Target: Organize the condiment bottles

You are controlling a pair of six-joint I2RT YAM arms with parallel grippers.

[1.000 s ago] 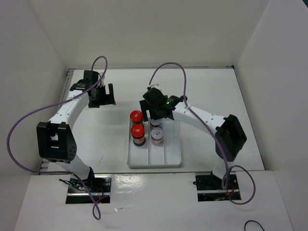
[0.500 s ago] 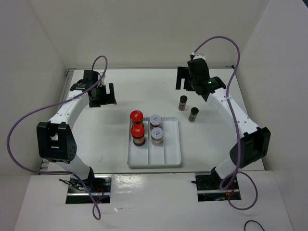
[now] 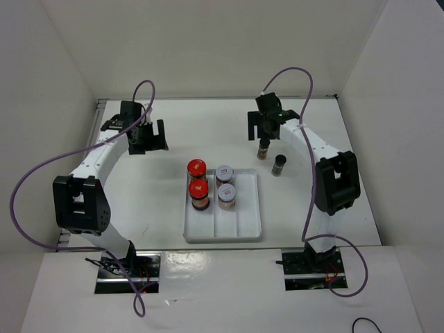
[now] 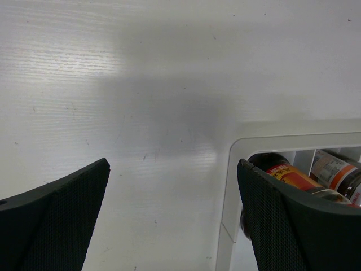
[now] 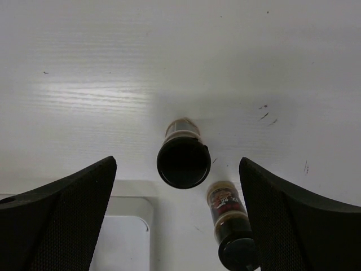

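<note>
Black-capped bottle [image 5: 180, 161] centred below right gripper [image 3: 263, 131], jaws wide — twin bottle [image 5: 230, 217] just beside one finger, descent could clip and topple it

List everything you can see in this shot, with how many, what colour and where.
red-lidded jars: 2, brown contents, upright in the tray's left compartment, far end
white-lidded jars: 2, pinkish-tan contents, upright in the middle compartment, beside the red ones
dark bottles: 2, black caps, upright on the table beyond the tray's right far corner
tray: 1, white, divided, centre of the table near the arms
table: 1, white
cables: 2, purple, one looped along each arm
arms: 2, white with black joints, bases at the near edge
left tool: 1, black, open, over bare table left of the tray
right tool: 1, black, open, above the farther dark bottle
</note>
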